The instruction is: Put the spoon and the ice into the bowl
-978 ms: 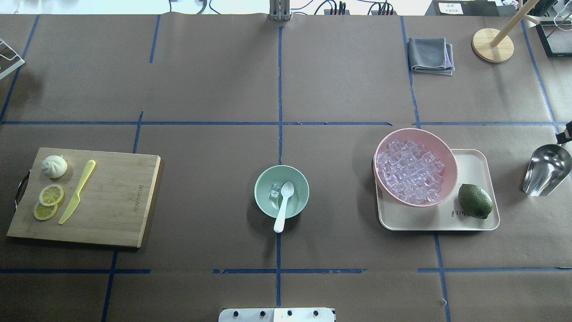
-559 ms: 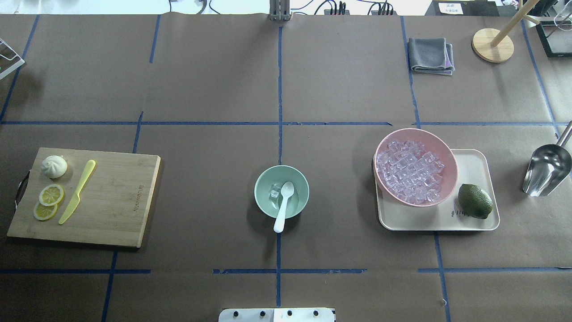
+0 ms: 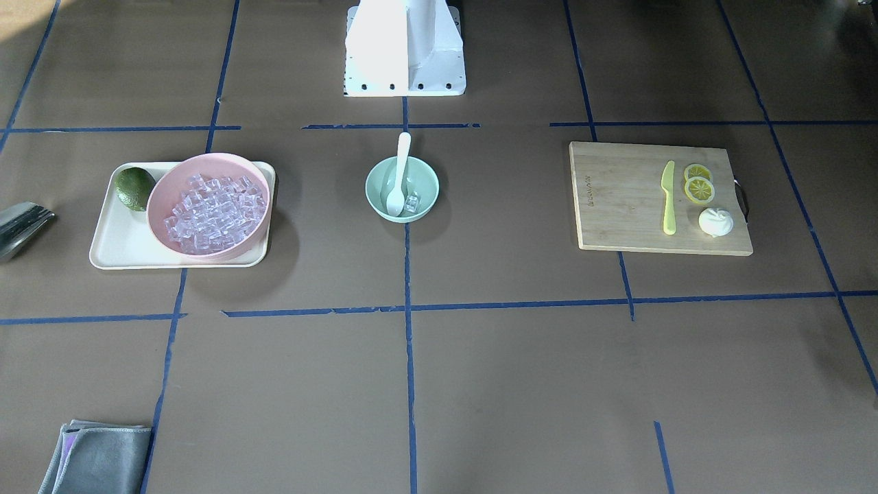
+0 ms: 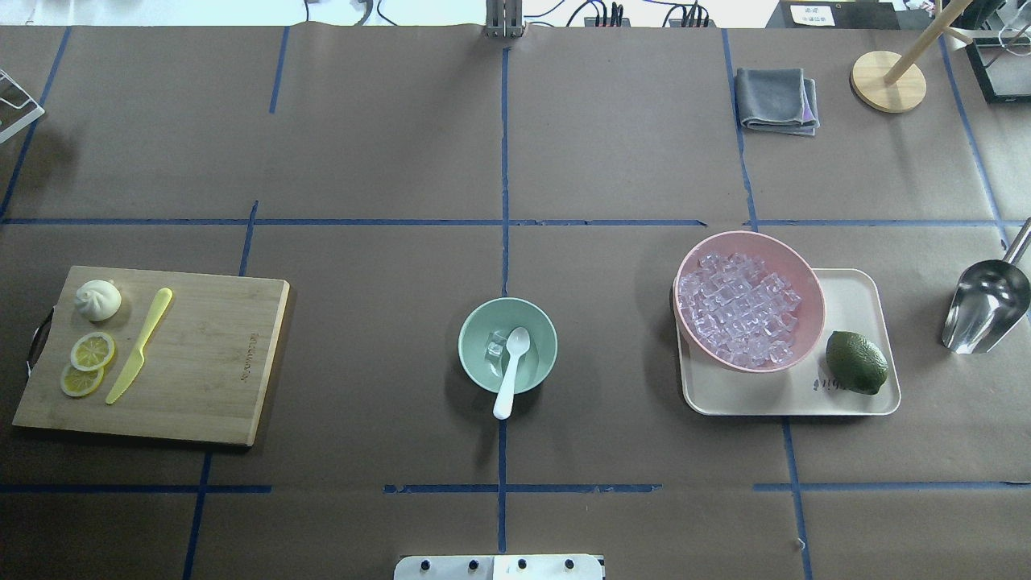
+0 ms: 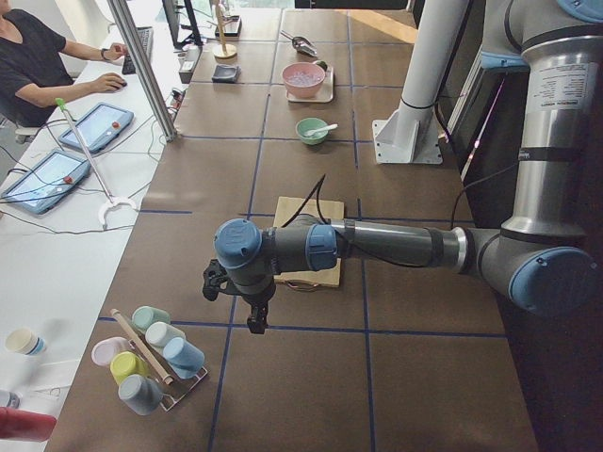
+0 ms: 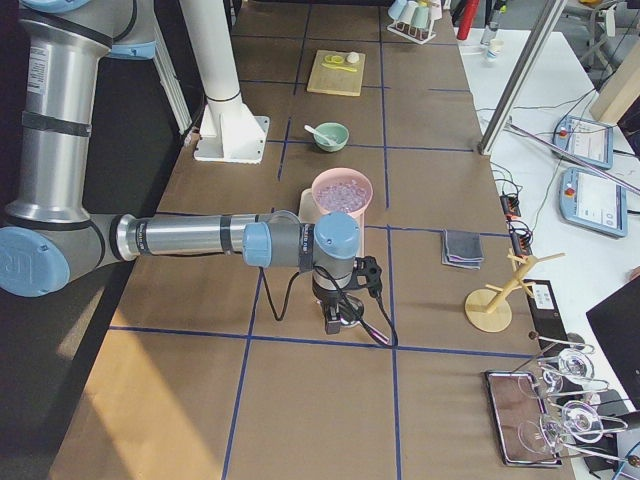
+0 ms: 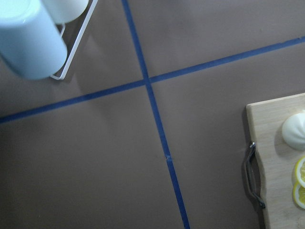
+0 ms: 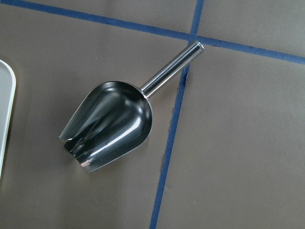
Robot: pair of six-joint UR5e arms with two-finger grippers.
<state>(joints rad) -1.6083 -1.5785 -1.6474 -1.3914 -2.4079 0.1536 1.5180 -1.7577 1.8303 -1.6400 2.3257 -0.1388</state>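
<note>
Spoon [image 4: 511, 374] sits in bowl [image 4: 541, 334] beside ice [image 4: 494, 349], handle pointing at robot base [image 4: 499, 566]. Left gripper [image 5: 254, 323] and right gripper [image 6: 334, 325] are both well apart from it, neither clearly nearer. Both are open.

Table [image 4: 387, 145]: long, covered in brown paper, marked into a grid with blue tape lines [image 4: 505, 161].

Directly on it:
- Mint-green bowl [image 4: 541, 354], centre, on the middle tape line, nearer the robot's edge.
- Wooden cutting board [image 4: 201, 362], toward the left end, metal handle facing that end.
- Cream tray [image 4: 854, 302], toward the right end.
- Steel scoop [image 4: 984, 310], just beyond the tray, near the right end.
- Folded grey cloth [image 4: 777, 98], near the operators' edge, right half.
- Round wooden stand base [image 4: 888, 80], beside the cloth, toward the right corner.
- Wire cup rack [image 7: 79, 39], at the left end.
- White robot pedestal [image 3: 405, 48], mid robot's edge.
</note>
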